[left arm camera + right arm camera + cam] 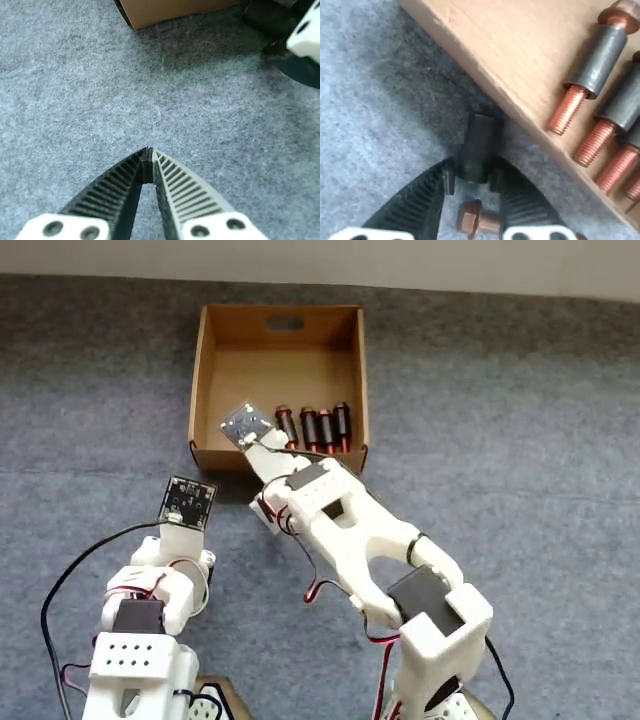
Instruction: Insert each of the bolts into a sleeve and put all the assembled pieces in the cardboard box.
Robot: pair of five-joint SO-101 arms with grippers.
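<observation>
My right gripper (pixel 472 177) is closing on a dark sleeve (pixel 480 145), and a copper bolt head (pixel 474 218) shows at the sleeve's near end between the fingers. The sleeve lies on the carpet, just outside the front wall of the cardboard box (pixel 490 60) (pixel 205 360). Several assembled bolts in sleeves (pixel 315 427) (pixel 600 55) lie in a row inside the box against that wall. My left gripper (pixel 148 154) is shut with nothing in it, low over the carpet in front of the box's left corner (pixel 165 10).
Grey carpet (pixel 500 440) covers the whole table. The right arm (pixel 340 530) stretches diagonally from the lower right to the box front. The left arm (pixel 150 610) stands at the lower left.
</observation>
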